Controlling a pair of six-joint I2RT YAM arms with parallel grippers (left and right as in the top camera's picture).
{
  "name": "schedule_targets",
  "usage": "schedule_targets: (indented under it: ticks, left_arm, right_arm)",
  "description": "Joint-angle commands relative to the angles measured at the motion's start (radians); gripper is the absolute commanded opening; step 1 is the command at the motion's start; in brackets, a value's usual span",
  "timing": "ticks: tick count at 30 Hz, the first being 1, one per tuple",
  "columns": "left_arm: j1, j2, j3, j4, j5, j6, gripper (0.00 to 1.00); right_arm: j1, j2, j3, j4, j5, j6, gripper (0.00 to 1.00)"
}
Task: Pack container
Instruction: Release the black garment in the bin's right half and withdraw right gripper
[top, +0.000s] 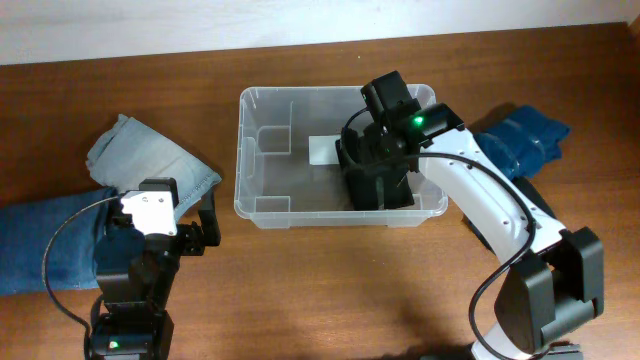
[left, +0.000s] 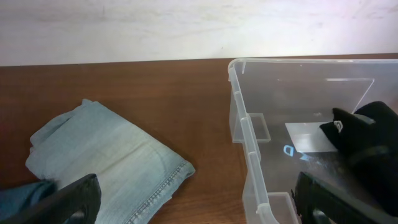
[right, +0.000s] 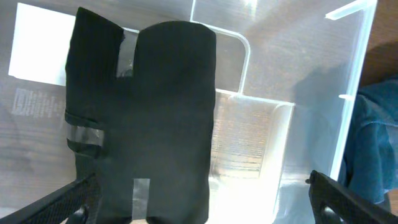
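Observation:
The clear plastic container (top: 262, 160) stands at the table's middle, with a white label (top: 324, 150) on its base. A folded black garment (top: 378, 180) with grey strips lies in its right half; it lies in the left and middle of the right wrist view (right: 146, 112). My right gripper (top: 392, 130) is over the container's right part, open and empty, its fingers (right: 205, 202) wide apart above the black garment. My left gripper (top: 195, 215) is open and empty, left of the container (left: 249, 143), beside the light blue folded jeans (top: 150, 160), which also show in the left wrist view (left: 106, 162).
A darker blue denim garment (top: 45, 245) lies at the left under the left arm. Another dark blue garment (top: 520, 140) lies right of the container, behind the right arm. The white wall runs along the table's far edge.

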Motion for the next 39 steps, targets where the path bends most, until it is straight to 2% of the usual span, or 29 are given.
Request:
schedule_targets:
  ticks: [1, 5, 8, 11, 14, 17, 21, 25, 31, 35, 39]
  left_arm:
    - [-0.003, 0.001, 0.022, 0.0, 0.011, -0.002, 1.0]
    - [-0.003, 0.001, 0.022, 0.0, 0.011, -0.002, 0.99]
    - [-0.003, 0.001, 0.022, 0.0, 0.011, -0.002, 0.99]
    - [-0.003, 0.001, 0.022, 0.0, 0.011, -0.002, 0.99]
    - [-0.003, 0.001, 0.022, 0.0, 0.011, -0.002, 0.99]
    - [-0.003, 0.001, 0.022, 0.0, 0.011, -0.002, 0.99]
    - [-0.003, 0.001, 0.022, 0.0, 0.011, -0.002, 1.0]
    - [-0.003, 0.001, 0.022, 0.0, 0.011, -0.002, 0.99]
    - [-0.003, 0.001, 0.022, 0.0, 0.011, -0.002, 0.99]
    - [-0.003, 0.001, 0.022, 0.0, 0.011, -0.002, 1.0]
    - [-0.003, 0.001, 0.022, 0.0, 0.011, -0.002, 0.99]
  right_arm:
    - [0.004, -0.018, 0.022, -0.005, 0.031, -0.014, 0.99]
    - [-0.022, -0.089, 0.057, -0.006, 0.034, 0.021, 0.99]
    - [-0.113, -0.176, 0.09, -0.007, 0.027, 0.105, 0.98]
    - [-0.282, -0.261, 0.097, -0.008, -0.049, 0.167, 0.98]
    - [-0.496, -0.285, 0.097, -0.024, -0.195, 0.164, 0.98]
    - [-0.726, -0.247, 0.073, -0.029, -0.412, 0.109, 0.98]
    - [-0.939, -0.12, 0.03, -0.029, -0.65, 0.061, 0.99]
    - [-1.029, 0.035, 0.019, -0.028, -0.801, -0.011, 0.98]
    - [-1.048, 0.222, 0.018, 0.016, -0.882, -0.047, 0.98]
    - [-1.047, 0.296, 0.016, 0.087, -0.995, -0.056, 0.98]
    - [-1.047, 0.34, 0.014, 0.135, -1.01, -0.04, 0.99]
